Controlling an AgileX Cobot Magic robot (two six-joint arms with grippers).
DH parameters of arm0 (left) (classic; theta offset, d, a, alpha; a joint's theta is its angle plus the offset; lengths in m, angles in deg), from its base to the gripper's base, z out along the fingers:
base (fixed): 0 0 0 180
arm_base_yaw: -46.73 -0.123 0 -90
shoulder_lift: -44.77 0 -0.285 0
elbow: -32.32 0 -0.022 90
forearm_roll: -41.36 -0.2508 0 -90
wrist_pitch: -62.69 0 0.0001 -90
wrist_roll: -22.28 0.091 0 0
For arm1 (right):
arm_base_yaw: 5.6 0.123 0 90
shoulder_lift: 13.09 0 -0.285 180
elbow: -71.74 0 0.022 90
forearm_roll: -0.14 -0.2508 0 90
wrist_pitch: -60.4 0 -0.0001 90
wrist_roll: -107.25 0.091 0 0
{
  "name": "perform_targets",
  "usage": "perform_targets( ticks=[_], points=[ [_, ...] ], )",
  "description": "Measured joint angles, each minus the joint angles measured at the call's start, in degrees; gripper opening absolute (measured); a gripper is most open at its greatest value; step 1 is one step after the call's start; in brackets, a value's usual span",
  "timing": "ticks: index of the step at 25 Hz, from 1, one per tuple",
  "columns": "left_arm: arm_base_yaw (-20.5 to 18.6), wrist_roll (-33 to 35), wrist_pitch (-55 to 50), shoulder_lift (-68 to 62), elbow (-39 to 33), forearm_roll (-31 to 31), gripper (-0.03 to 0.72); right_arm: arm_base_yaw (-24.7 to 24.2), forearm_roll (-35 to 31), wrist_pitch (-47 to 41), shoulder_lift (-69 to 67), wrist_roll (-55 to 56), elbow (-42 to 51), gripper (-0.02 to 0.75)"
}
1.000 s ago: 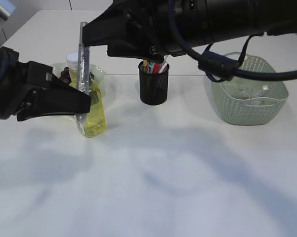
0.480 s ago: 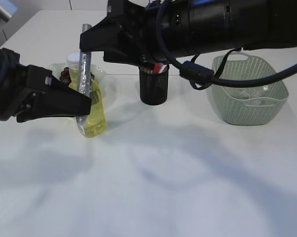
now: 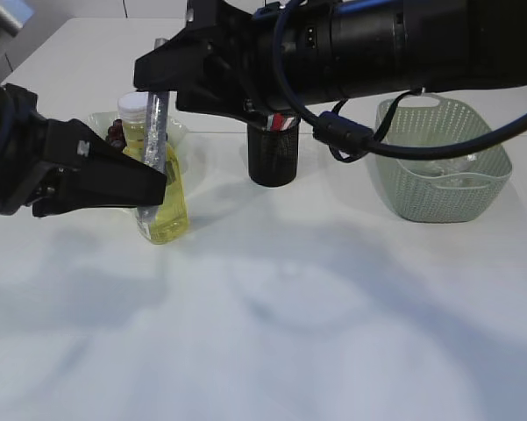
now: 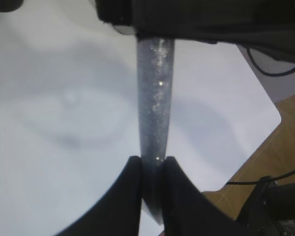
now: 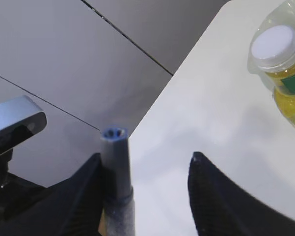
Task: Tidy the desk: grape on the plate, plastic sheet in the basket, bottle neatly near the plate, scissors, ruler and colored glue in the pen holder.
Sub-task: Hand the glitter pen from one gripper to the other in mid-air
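Handing the colored glue from my left jaws to my right ones.

My left gripper has its jaws clamped on the lower end of the colored glue, a grey glittery tube held upright. My right gripper has its jaws apart around the tube's top, one jaw against it, the other well clear. I judge this a handover in progress: next my right jaws must close on the top before the left ones let go. Just behind the left jaws stands the bottle of yellow liquid, white cap on, beside the plate holding dark grapes. Below my right arm the black pen holder already has several items in it. Further right, the green basket holds the plastic sheet. The tabletop in front is bare.
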Motion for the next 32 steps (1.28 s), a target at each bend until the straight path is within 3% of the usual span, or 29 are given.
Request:
perform_targets(
  ticks=[7, 17, 32],
  points=[
    [0.0, 0.5, -0.4, 0.0, 0.0, 0.2, 0.074, 0.3, -0.6, -0.2, 0.0, -1.2, 0.0, 0.41],
    [0.0, 0.6, -0.4, 0.0, 0.0, 0.2, 0.074, 0.3, -1.2, -3.3, 0.0, -1.4, 0.0, 0.175],
    [0.1, 0.7, -0.5, 0.0, 0.0, 0.2, 0.074, 0.3, -1.2, -3.8, 0.0, -1.6, 0.0, 0.165]
  ],
)
